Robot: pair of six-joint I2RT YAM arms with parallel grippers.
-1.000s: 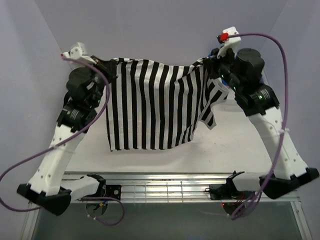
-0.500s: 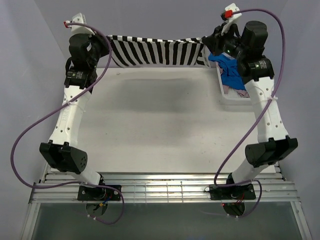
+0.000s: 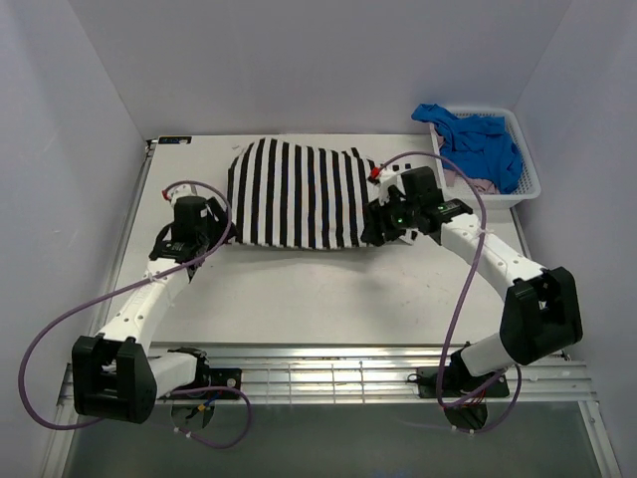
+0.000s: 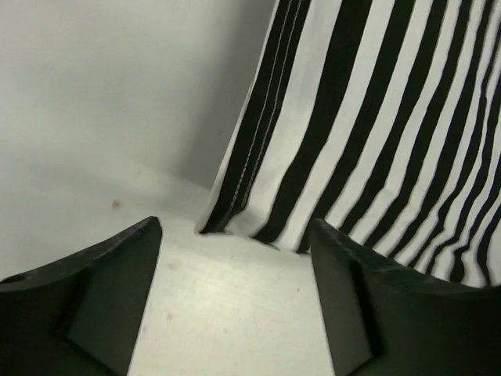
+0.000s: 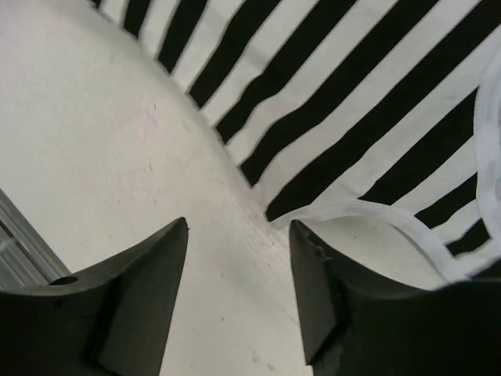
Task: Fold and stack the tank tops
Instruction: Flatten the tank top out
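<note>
- Top external view: the striped top (image 3: 294,194) is falling spread out onto the table (image 3: 299,289), its lower edge still in the air, upper middle of the frame; its length runs left to right, with the stripes pointing up the frame.
- Left gripper (image 4: 235,243) sits at the top's lower-left corner; jaws spread, with only bare table between them; the cloth begins just beyond the fingertips.
- Right gripper (image 5: 239,235) sits at the lower-right corner; jaws likewise spread and holding nothing; a white-trimmed edge lies just ahead of it.
- I judge neither arm nearer; each has its own corner, so a fold would start from this lower edge and go up the frame.
- Blue top (image 3: 476,139) and pink top (image 3: 476,183) wait in the basket (image 3: 530,174), upper right.
</note>
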